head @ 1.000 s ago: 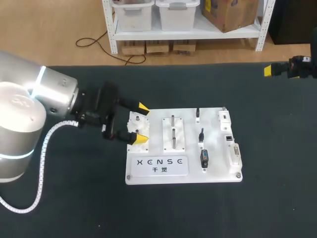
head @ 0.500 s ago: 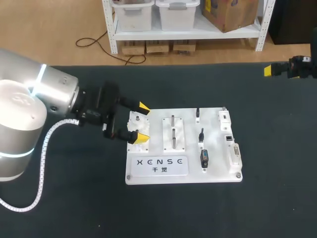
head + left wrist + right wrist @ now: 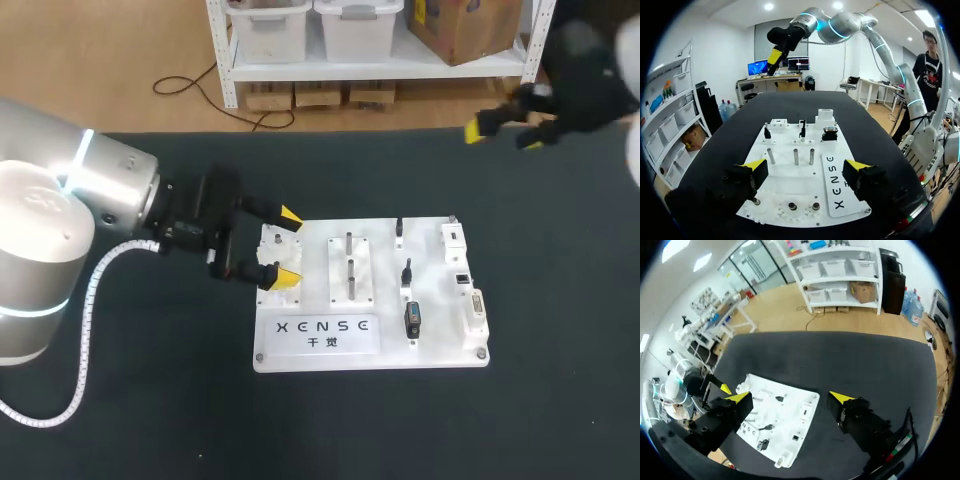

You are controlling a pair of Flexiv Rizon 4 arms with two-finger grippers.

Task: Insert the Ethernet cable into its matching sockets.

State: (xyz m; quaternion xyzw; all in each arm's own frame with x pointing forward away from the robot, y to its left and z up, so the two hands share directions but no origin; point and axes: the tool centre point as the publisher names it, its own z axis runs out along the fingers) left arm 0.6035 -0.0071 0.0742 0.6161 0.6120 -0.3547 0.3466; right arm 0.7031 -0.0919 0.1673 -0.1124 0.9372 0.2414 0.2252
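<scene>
A white board [image 3: 440, 350] with black lettering sits ahead of the left jaws on a black counter [image 3: 150, 420]. Both jaws are black with yellow fingertips [image 3: 288, 276].

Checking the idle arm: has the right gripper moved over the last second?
Yes. The right gripper has shifted left, in from the view's right edge, and is now nearer the white board.

Head camera: high behind robot, looking down on table [image 3: 150, 420]. Left wrist: low, close over white board [image 3: 785, 182]. Right wrist: high, far, looking down. All share board
</scene>
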